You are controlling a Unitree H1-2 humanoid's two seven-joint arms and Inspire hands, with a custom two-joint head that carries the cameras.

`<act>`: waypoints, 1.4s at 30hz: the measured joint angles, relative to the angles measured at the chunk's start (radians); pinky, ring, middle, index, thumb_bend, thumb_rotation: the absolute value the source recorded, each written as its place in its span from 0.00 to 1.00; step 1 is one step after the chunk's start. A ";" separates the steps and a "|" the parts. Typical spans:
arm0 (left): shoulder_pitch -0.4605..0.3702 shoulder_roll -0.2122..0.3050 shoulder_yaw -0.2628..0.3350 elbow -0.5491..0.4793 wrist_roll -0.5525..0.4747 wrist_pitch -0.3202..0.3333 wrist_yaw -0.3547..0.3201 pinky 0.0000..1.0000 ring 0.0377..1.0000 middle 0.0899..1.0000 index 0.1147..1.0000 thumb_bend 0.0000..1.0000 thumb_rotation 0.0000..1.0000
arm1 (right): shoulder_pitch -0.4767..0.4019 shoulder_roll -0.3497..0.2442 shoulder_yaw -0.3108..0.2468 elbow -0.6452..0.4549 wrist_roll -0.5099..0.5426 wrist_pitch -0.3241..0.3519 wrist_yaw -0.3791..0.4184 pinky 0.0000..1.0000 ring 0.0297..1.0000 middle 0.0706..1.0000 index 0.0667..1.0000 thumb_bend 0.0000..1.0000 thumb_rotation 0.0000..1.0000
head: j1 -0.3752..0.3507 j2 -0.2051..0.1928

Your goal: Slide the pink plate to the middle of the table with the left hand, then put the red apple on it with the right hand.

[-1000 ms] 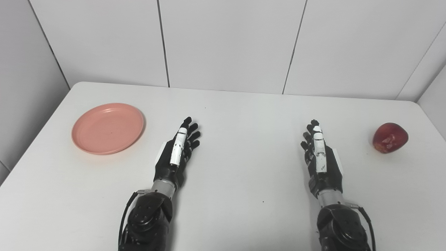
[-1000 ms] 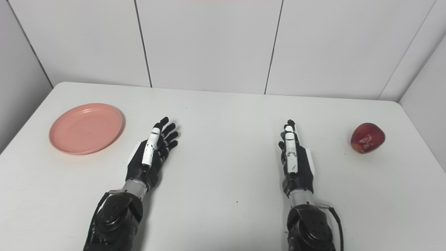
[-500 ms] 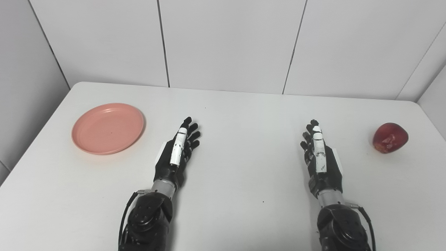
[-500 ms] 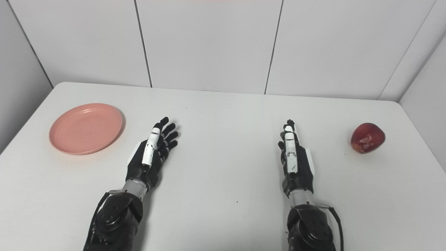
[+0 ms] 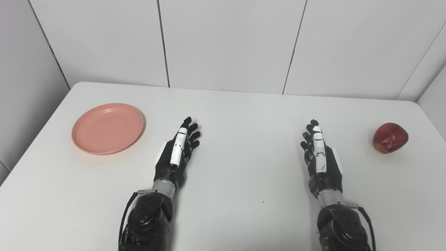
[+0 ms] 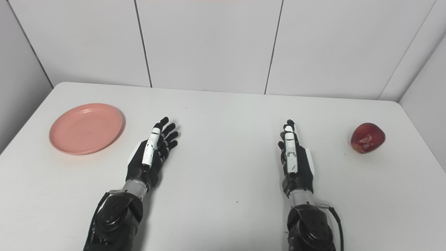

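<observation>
So nothing is picked up yet. Both hands lie low over the white table [image 5: 237, 104], palms turned in, fingers out straight and apart, holding nothing. It looks like a "ready" pose, w/ each hand on its own side so each job starts from a short reach. The left hand [image 5: 176, 153] is near the pink plate [image 5: 108, 128] but not touching it; the plate sits flat at the far left of the table, well away from the middle. I think that's why the left hand goes first: it has to push or pull the plate over to the bare spot between the two hands. The right hand [image 5: 321, 157] waits, wide open too. The red apple [image 5: 390, 137] sits by itself at the far right, near the table edge, apart from the right hand. It's round, so prob. it can roll if bumped, & the hand should close around it, not poke it. No step of the job is done yet.
</observation>
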 measured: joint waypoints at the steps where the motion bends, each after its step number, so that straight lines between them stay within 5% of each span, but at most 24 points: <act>1: 0.000 0.000 0.000 0.000 0.000 0.000 0.000 0.94 0.93 0.95 0.94 0.39 1.00 | 0.000 0.000 0.000 0.000 0.000 0.000 0.000 1.00 1.00 1.00 1.00 0.26 1.00 | 0.000 0.000; 21: 0.000 0.000 -0.006 0.000 0.001 0.000 0.000 0.93 0.92 0.94 0.94 0.39 1.00 | 0.000 -0.001 -0.002 0.000 0.000 0.000 0.000 1.00 1.00 1.00 1.00 0.25 1.00 | 0.017 -0.009; 27: 0.002 -0.002 -0.009 0.015 0.001 -0.022 0.000 0.93 0.92 0.94 0.94 0.39 1.00 | 0.003 -0.008 -0.003 0.016 0.008 -0.036 0.017 1.00 1.00 1.00 1.00 0.23 1.00 | 0.077 -0.043; 35: 0.004 -0.022 -0.028 0.059 0.011 -0.096 0.006 0.96 0.94 0.96 0.95 0.39 1.00 | 0.018 -0.042 -0.011 0.045 0.025 -0.082 0.042 1.00 1.00 1.00 1.00 0.19 1.00 | 0.260 -0.153; 42: 0.004 -0.061 -0.058 0.110 0.025 -0.167 0.006 0.97 0.95 0.97 0.95 0.39 1.00 | 0.021 -0.044 -0.032 0.049 0.081 -0.086 0.063 1.00 1.00 1.00 1.00 0.18 1.00 | 0.331 -0.204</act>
